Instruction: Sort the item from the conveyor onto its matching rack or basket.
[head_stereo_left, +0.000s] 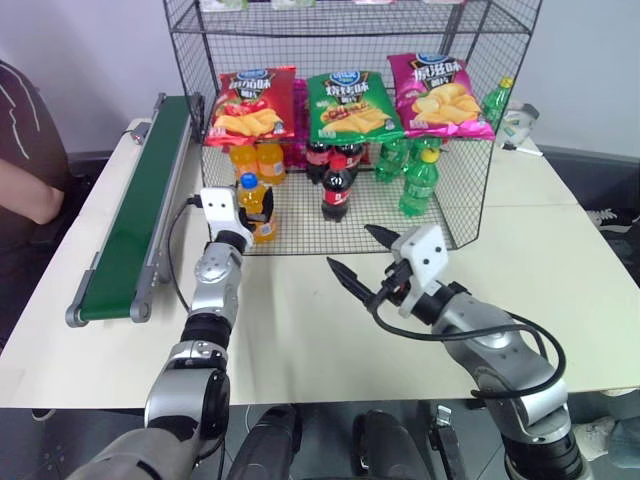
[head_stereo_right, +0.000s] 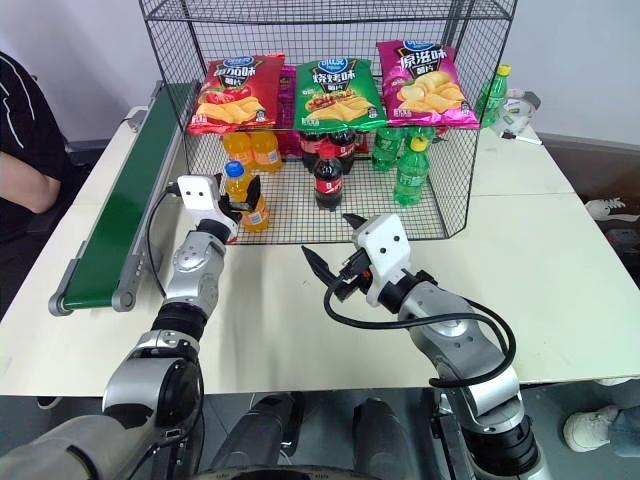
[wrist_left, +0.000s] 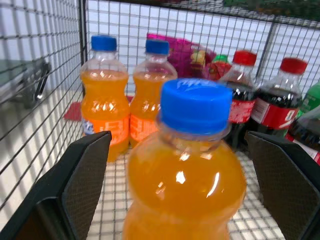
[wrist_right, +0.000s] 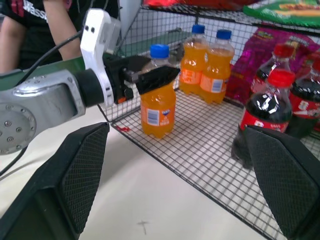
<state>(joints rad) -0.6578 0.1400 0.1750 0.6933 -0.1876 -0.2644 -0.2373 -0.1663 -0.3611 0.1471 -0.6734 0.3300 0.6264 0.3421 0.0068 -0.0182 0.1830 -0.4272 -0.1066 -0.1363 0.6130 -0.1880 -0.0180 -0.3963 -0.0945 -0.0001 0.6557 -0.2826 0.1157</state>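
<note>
Small clear orange-soda bottle with blue cap: standing upright at the front edge of the black wire-mesh rack, near two matching orange bottles. Left gripper is flanking it, jaws spread, seemingly releasing. Right gripper is hovering over the table, jaws spread, empty.

bright even indoor light, soft faint shadows, glare spots on the near orange bottle, blurry up close

Your cream worktop, near part bare.
You have the conveyor along its left edge and the wire rack standing at its far middle.
</note>
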